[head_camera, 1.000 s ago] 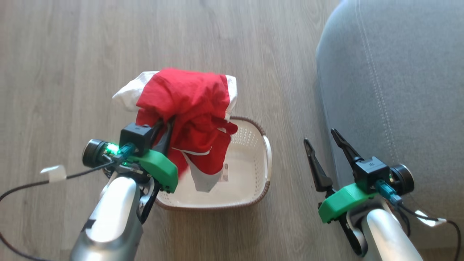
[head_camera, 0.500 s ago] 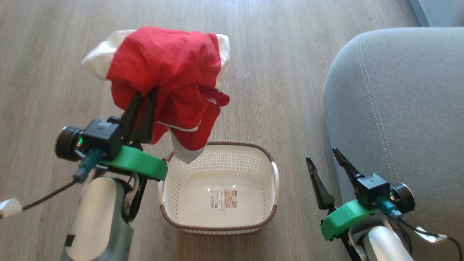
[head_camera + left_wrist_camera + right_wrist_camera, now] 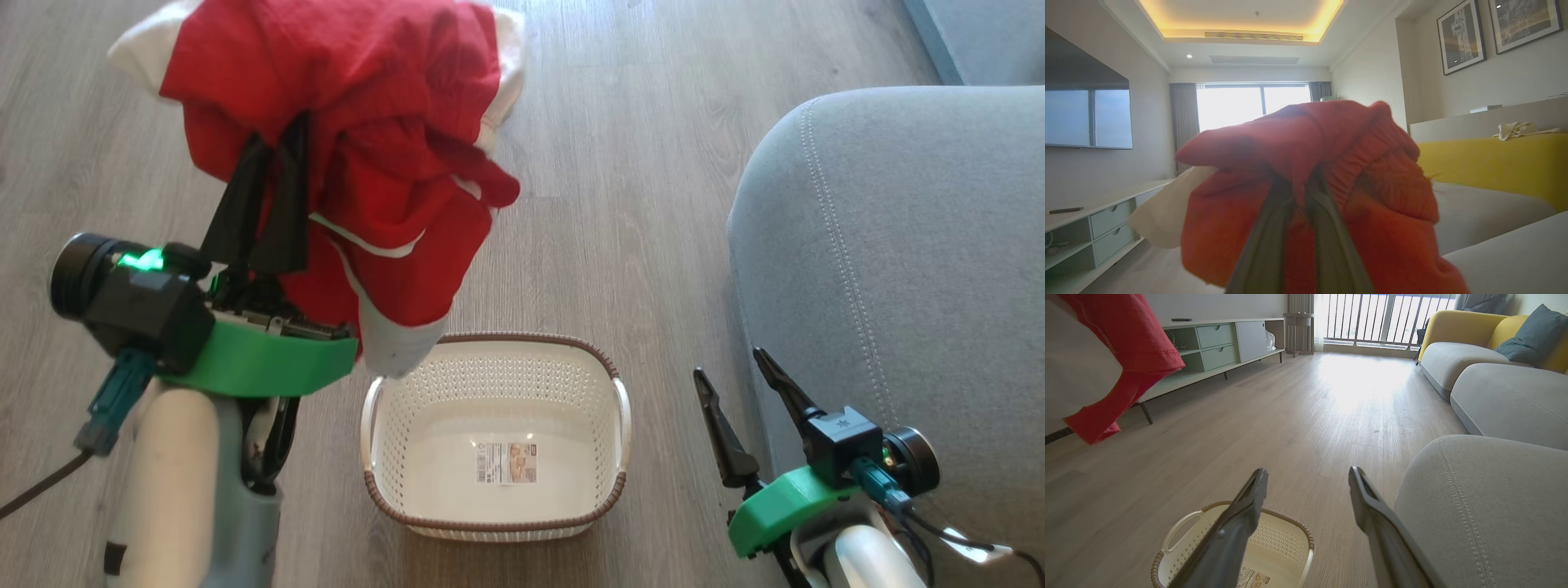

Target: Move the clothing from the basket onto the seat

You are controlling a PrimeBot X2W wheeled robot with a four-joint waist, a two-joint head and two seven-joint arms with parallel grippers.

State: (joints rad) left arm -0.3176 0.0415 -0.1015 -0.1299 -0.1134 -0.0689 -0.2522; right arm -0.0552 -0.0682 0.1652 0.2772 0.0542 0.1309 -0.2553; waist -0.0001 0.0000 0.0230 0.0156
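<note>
left end effector (image 3: 282, 131), upper left of frame, pinched tight on the clothing (image 3: 384, 106). bundle sits larger and higher in frame than half a second ago; white hem overlaps only the far left rim of the basket (image 3: 490, 523). right end effector (image 3: 728, 362) spread wide, holding nothing, lower right beside the seat (image 3: 914, 245), unmoved. basket floor label (image 3: 506, 462): print too small to read.

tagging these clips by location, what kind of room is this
Most likely a home living room: a grey and yellow sofa, a wall-mounted television above a low cabinet with drawers, and framed pictures on the wall.
</note>
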